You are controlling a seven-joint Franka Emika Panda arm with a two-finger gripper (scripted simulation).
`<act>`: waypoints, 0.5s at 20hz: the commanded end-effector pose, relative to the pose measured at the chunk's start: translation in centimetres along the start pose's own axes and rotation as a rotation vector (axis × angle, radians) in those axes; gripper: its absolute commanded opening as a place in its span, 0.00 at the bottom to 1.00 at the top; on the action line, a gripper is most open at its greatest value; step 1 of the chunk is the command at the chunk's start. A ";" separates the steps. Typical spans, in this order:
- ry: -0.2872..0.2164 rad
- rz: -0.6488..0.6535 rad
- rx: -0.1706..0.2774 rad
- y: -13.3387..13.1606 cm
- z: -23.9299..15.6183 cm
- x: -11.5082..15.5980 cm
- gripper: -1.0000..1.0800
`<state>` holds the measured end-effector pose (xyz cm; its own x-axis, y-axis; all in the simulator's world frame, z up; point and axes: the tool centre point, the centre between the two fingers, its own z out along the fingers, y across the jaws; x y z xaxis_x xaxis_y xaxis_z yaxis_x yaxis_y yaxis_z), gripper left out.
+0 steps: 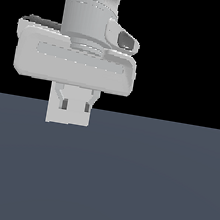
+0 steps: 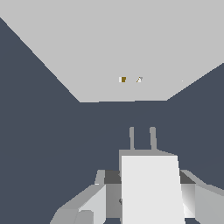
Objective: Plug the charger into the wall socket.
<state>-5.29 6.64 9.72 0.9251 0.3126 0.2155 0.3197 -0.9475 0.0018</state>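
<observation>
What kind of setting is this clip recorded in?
A bare simulated test scene, not a real room: flat dark floor under a black void. The gripper holds a plain white charger with two prongs, facing a featureless socket plate with two small holes.

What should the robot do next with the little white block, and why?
Probably ease the charger straight toward the wall socket. The gripper holds it, its two prongs point at the socket's holes, and a gap remains.
</observation>
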 end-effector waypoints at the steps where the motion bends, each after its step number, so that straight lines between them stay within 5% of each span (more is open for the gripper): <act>1: -0.001 -0.019 0.005 -0.4 -0.2 0.1 0.00; 10: -0.001 -0.025 0.007 -0.5 -0.2 0.2 0.00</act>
<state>-5.36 7.13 9.98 0.9173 0.3358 0.2142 0.3437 -0.9391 0.0004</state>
